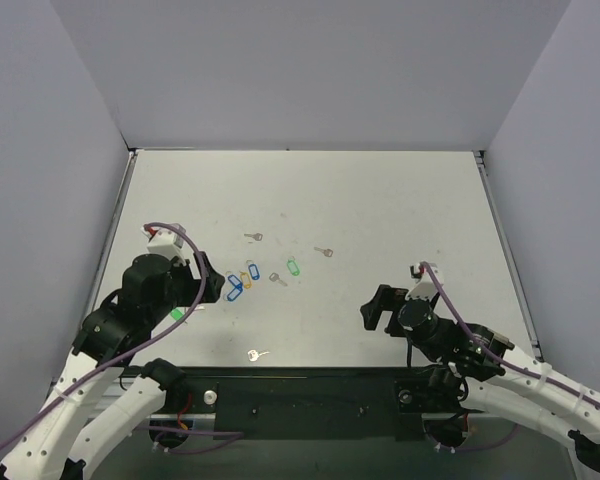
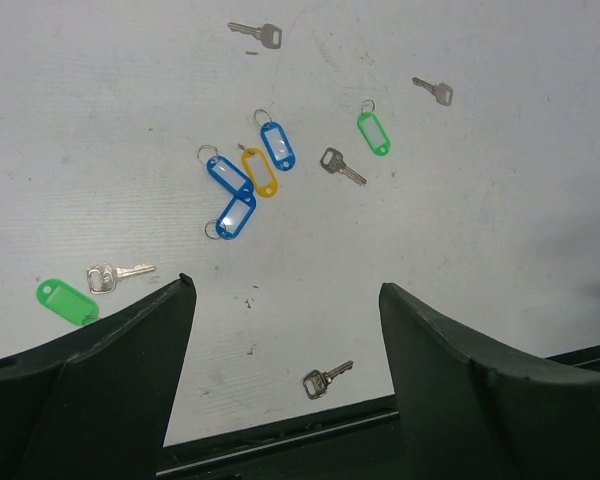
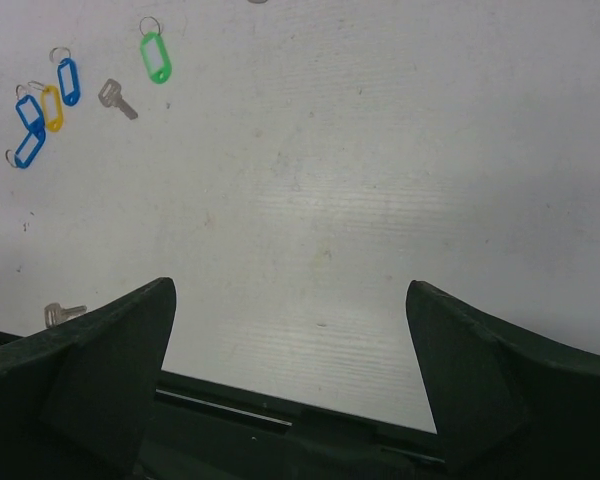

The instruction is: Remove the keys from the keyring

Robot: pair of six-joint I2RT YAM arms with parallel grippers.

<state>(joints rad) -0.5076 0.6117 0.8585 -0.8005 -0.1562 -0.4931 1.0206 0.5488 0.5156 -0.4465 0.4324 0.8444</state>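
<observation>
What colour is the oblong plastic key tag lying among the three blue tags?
The oblong plastic key tag is yellow-orange; the left wrist view shows it best.

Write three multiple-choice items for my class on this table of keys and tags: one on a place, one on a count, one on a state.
1. Where does the orange tag lie?
A) among the blue tags
B) alone, far from every other tag
C) between a gripper's fingers

2. How many blue tags are there?
A) one
B) three
C) five

3. How do the left gripper and right gripper stand?
A) both open, holding nothing
B) both shut
C) left shut, right open

Key:
1 A, it sits between two blue tags.
2 B, the left wrist view shows three.
3 A, each pair of fingers stands wide apart with nothing between.
</observation>
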